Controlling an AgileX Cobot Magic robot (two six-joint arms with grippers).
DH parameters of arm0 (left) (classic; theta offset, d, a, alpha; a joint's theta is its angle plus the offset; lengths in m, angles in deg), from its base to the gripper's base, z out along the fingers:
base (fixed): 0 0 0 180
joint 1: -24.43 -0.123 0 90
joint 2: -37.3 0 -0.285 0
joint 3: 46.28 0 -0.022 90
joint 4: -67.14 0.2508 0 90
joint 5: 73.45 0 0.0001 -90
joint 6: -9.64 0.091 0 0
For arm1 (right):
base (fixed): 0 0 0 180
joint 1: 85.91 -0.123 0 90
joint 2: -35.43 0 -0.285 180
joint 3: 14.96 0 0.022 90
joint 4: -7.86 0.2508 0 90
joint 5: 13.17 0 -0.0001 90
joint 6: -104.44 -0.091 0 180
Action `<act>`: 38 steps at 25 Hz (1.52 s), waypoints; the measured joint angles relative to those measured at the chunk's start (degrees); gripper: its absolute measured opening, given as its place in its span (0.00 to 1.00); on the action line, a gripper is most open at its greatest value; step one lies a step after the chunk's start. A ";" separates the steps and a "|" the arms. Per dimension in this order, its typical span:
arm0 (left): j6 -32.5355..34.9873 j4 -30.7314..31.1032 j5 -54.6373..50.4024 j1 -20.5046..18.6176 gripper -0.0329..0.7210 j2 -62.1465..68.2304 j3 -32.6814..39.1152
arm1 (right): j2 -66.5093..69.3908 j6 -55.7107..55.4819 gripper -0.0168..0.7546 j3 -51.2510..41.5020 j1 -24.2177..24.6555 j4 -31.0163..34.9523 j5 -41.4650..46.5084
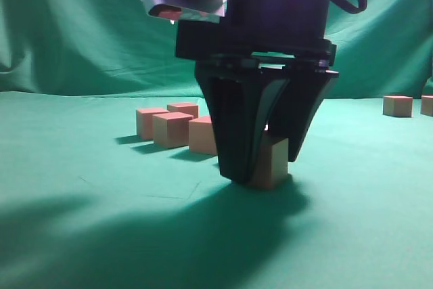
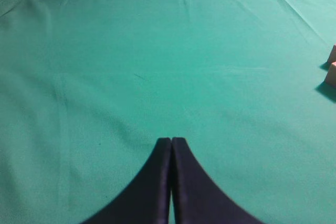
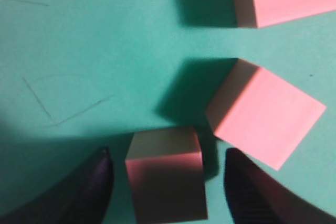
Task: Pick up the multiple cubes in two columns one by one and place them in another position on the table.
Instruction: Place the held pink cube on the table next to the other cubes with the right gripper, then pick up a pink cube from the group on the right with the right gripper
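Cube sits on the bench between the right claw's parted jaws, untouched; lifting crookedly might nudge the neighbouring cube just beyond.

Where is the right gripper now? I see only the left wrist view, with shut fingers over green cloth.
Observer: The right gripper is low over the table, with one cube between its fingers.
Operator: Does it grip this cube?
Observer: No. The right wrist view shows a gap on each side of the cube; the jaws are open.
Operator: Are other cubes near?
Observer: In the exterior view four cubes stand behind it, two more cubes far right.
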 joint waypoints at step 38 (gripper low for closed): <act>0.00 0.00 0.00 0.00 0.04 0.00 0.00 | -15.41 -8.24 0.57 24.73 29.13 -9.17 23.53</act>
